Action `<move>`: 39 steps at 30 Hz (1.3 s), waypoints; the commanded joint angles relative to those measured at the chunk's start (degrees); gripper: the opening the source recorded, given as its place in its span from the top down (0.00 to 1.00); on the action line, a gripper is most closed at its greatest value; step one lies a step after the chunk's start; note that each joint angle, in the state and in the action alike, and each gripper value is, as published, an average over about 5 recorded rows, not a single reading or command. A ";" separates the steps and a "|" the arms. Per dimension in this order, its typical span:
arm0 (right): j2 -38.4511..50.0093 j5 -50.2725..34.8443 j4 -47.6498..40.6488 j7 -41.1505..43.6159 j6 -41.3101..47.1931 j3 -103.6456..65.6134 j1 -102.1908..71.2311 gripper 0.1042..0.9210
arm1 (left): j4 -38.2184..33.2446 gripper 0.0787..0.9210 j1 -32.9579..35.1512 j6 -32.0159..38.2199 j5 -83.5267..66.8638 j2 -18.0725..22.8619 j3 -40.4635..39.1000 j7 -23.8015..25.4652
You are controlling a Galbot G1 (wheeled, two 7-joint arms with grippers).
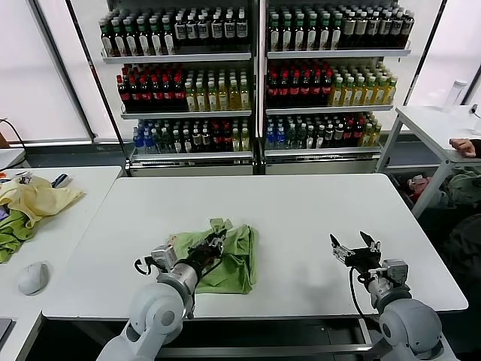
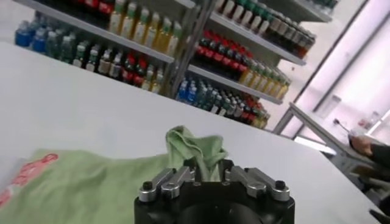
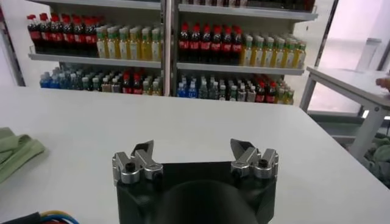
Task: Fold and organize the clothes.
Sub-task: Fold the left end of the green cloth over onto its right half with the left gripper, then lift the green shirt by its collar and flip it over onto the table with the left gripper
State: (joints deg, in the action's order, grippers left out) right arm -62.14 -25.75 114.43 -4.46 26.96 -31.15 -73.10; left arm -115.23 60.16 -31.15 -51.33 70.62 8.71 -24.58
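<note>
The clothes are one light green shirt (image 1: 229, 263) lying crumpled and partly folded on the white table (image 1: 301, 203), left of centre near the front edge. In the left wrist view the shirt (image 2: 91, 182) shows a red print at its edge, and a bunched fold (image 2: 192, 145) stands up. My left gripper (image 1: 213, 242) is above the shirt; seen from the wrist, the left gripper (image 2: 209, 169) has its fingers apart, one on each side of that fold. Over bare table at the front right my right gripper (image 1: 352, 242) is open and empty, as the wrist view of the right gripper (image 3: 194, 146) confirms.
A side table at the left holds a pale yellow garment (image 1: 37, 199), a darker green cloth (image 1: 11, 233) and a mouse (image 1: 32, 277). Shelves of bottles (image 1: 255, 75) stand behind. Another table (image 1: 436, 124) with a person's hand (image 1: 464, 147) is at the far right.
</note>
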 commanded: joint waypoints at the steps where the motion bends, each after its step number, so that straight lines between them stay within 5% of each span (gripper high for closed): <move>1: -0.02 0.09 -0.01 0.01 -0.03 0.10 -0.03 0.12 | -1.41 0.57 -1.65 0.47 2.92 0.68 -4.89 1.35; 8: -0.34 0.35 -0.09 0.05 -0.05 0.44 0.20 0.12 | -3.26 0.33 1.82 2.44 1.55 0.72 0.49 2.85; 14: -0.79 0.57 -0.35 0.12 -0.21 0.62 0.29 0.12 | 1.65 0.15 6.28 6.16 11.99 -3.70 9.44 3.78; 25: -0.76 1.02 -0.16 -0.03 -0.02 1.44 0.68 0.12 | 8.98 0.12 12.82 9.81 19.52 -8.62 13.25 4.52; 39: -0.98 1.37 1.93 -0.25 0.42 0.23 -0.93 0.12 | 11.37 0.12 10.62 8.16 12.43 -4.97 10.03 5.95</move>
State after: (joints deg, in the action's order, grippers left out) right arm -63.14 -24.34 115.76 -4.69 27.35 -30.65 -73.79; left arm -106.61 70.33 -23.30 -37.20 65.05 18.42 -19.07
